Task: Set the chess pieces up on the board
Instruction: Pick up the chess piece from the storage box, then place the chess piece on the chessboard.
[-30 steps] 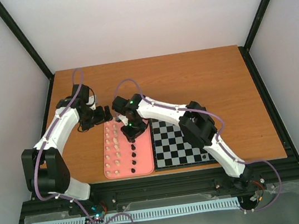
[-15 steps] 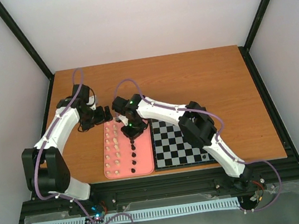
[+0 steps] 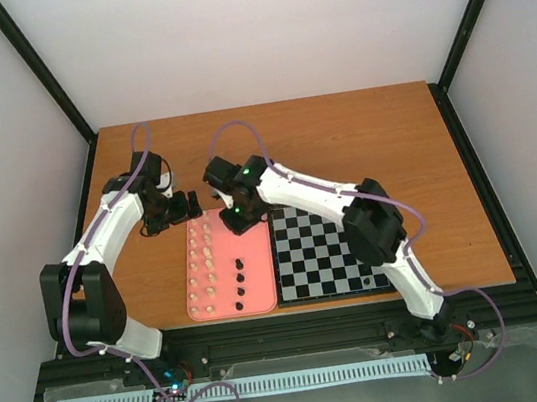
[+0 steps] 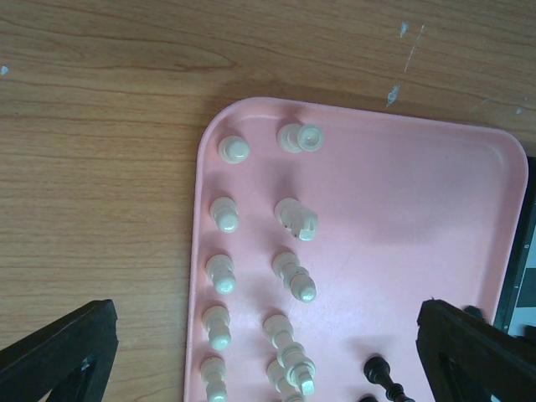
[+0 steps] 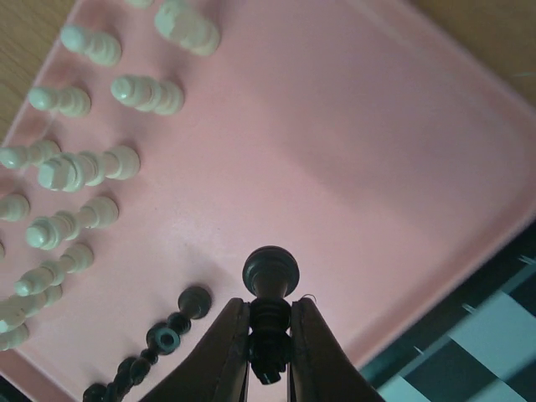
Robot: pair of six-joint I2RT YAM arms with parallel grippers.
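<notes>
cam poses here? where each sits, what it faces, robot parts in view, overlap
Top external: above and behind the rig, looking down at table, pink tray, board; whole left arm, right arm, left gripper, right gripper.
Left wrist: faces down over the tray's far left corner, cream pieces; left fingers wide apart at bottom corners.
Right wrist: faces down over the tray; right fingers shut on a dark piece; board corner lower right.
Shared: all three show tray and cream pieces.

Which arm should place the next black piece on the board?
Right. The right gripper is shut on a black piece above the pink tray, beside the board. The left gripper hangs open over the white pieces.
</notes>
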